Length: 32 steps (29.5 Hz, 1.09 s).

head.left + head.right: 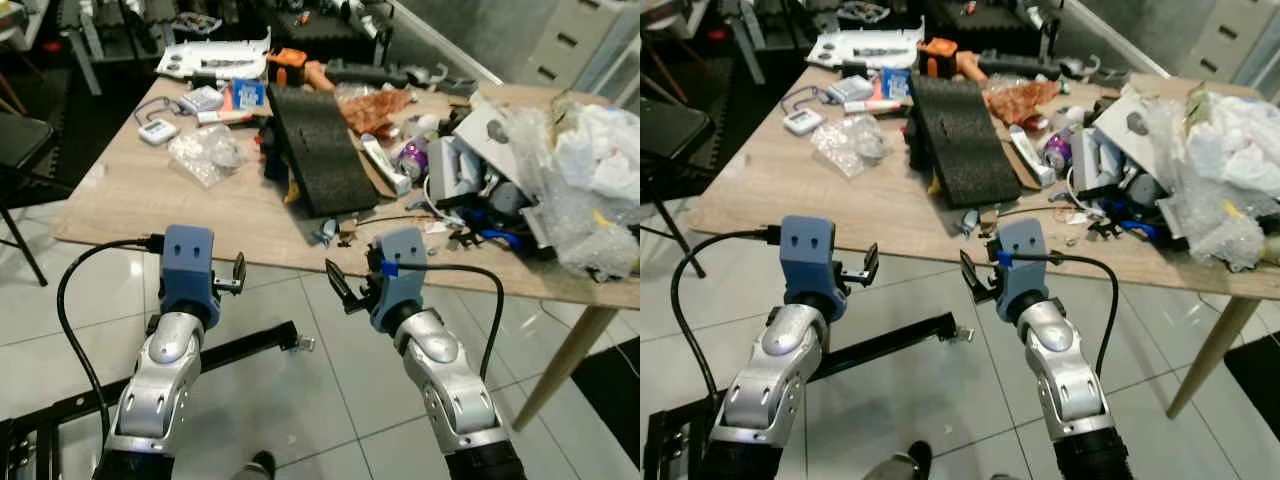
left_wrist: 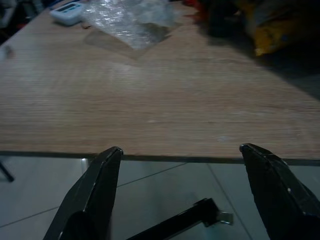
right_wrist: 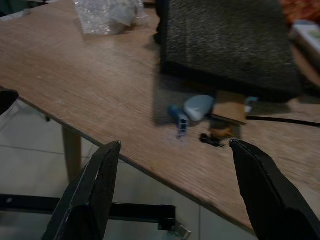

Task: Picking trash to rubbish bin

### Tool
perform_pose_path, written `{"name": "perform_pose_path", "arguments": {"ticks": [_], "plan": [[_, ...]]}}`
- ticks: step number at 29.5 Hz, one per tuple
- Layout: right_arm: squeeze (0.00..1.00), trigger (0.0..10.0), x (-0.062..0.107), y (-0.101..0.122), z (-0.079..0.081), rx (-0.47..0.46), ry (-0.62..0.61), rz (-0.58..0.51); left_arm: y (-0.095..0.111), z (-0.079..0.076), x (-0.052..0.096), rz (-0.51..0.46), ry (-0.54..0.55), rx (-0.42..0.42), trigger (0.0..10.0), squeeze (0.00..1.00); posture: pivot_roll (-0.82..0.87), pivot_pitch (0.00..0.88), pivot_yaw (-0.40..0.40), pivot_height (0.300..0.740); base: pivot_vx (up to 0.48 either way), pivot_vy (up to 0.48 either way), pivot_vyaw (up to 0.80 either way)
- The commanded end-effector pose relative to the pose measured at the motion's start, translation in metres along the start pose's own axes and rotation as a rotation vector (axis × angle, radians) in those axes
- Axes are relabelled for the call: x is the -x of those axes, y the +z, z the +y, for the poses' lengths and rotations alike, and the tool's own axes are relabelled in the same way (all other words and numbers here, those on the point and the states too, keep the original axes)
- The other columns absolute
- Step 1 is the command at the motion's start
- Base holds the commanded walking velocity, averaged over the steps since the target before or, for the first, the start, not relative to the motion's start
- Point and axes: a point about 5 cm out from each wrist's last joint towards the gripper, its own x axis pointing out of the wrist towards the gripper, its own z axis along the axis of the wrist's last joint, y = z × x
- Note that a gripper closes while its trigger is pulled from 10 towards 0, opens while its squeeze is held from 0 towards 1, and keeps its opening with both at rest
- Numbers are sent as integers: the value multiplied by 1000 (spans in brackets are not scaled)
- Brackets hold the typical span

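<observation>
Nothing is picked up yet: the left gripper (image 2: 180, 155) and right gripper (image 3: 175, 150) both hover spread and empty off the table's (image 1: 150, 200) near edge. Trash remains there: a plastic bag (image 1: 205, 152) far left, small scraps (image 3: 192, 112) ahead of the right gripper, a heap (image 1: 580, 190) far right.

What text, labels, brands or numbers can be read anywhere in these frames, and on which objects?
None is legible.
Blue packet: print too blurred to read.
White tube: markings too small to read.
White digital timer: display unreadable.
Purple-and-white bottle: label blurred.
</observation>
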Motion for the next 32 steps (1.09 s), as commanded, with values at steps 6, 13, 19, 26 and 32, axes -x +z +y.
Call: {"name": "perform_pose_path", "arguments": {"ticks": [6,13,19,26,32], "plan": [[0,10000,4,-10,-4,-37,-44,20,-5,-1,3,25,-2,12,10000,0,11,174,-17,740,0,0,0],[0,10000,5,-10,-5,-55,-56,19,-5,-2,2,28,-15,5,10000,0,13,176,-13,740,0,0,0],[0,10000,5,-11,-4,-63,-57,17,-3,-7,1,28,-29,3,10000,0,15,179,-8,740,0,-41,0],[0,10000,5,-10,-3,-67,-57,14,-3,-7,1,31,-30,-1,10000,0,15,180,-7,740,0,-320,0],[0,10000,5,-10,-3,-69,-57,15,-5,-7,1,40,-18,20,10000,0,15,180,-7,740,0,-165,0]]}}
